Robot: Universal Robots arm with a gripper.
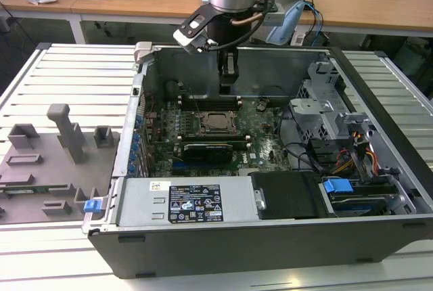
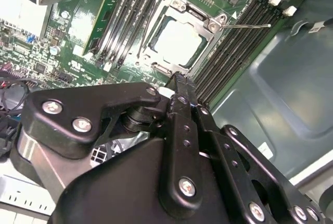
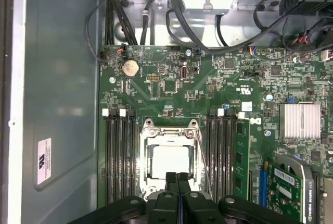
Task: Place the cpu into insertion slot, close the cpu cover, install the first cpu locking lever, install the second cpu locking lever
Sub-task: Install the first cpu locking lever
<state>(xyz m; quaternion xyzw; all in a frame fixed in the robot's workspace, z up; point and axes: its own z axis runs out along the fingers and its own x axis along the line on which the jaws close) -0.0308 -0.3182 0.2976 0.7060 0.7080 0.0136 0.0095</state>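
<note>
The cpu (image 3: 168, 161) lies flat in the insertion slot (image 3: 143, 188) on the green board, its pale metal top showing through the cut-out; it also appears in the second wrist view (image 2: 177, 41) and the exterior view (image 1: 218, 122). The cpu cover (image 3: 169, 131) is folded down around it (image 2: 193, 11). A thin wire locking lever (image 2: 251, 25) juts out from one socket corner, and a lever (image 3: 203, 153) runs along the socket's side. My gripper (image 3: 177, 179) hangs well above the socket's edge, shut with nothing between its black fingers (image 2: 180, 86), beside the case's rear wall (image 1: 228, 78).
Black memory slots (image 3: 118, 156) flank the socket on both sides. A long black expansion card (image 1: 210, 150) lies in front of the socket. The case walls (image 1: 270, 64), drive cage (image 1: 325, 112) and cables (image 1: 318, 159) close in. A grey fixture tray (image 1: 47, 162) sits at the exterior view's left.
</note>
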